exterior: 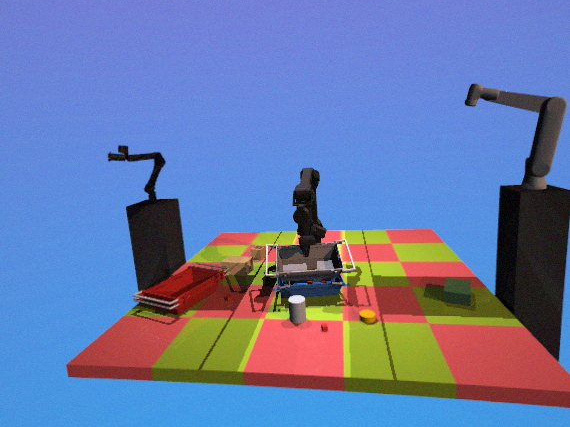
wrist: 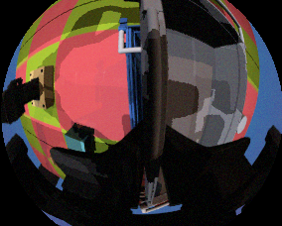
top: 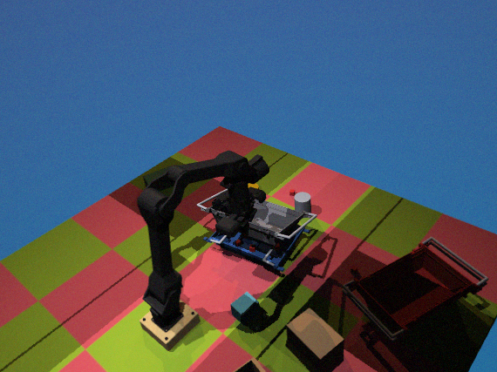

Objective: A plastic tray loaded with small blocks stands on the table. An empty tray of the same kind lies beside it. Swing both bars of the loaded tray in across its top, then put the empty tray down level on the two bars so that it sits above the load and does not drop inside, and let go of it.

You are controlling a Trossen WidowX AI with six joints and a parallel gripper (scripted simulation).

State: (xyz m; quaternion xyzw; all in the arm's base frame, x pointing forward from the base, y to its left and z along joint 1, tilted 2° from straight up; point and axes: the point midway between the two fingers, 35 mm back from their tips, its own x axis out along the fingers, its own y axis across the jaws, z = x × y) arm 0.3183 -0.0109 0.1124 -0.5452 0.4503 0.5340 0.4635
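Observation:
My gripper (top: 229, 226) (exterior: 306, 245) (wrist: 150, 124) is shut on the near long wall of the empty grey tray (top: 275, 219) (exterior: 306, 263) (wrist: 198, 77). It holds the tray right over the blue loaded tray (top: 246, 253) (exterior: 310, 288) (wrist: 130, 83). The grey tray's own white wire bars (top: 208, 200) (exterior: 348, 256) stick out past its ends. Small red blocks (top: 251, 248) show in the blue tray below. White bar parts (top: 268, 258) (wrist: 126, 42) show at the blue tray's near edge. I cannot tell whether the grey tray touches them.
A red tray (top: 414, 288) (exterior: 180, 286) lies to the side. A grey cylinder (top: 302, 201) (exterior: 297, 309), a yellow disc (exterior: 367, 315) and a small red cube (exterior: 324, 327) stand beyond the trays. A teal cube (top: 244, 306), a tan box (top: 314, 334) and a green box (exterior: 457, 291) are also there.

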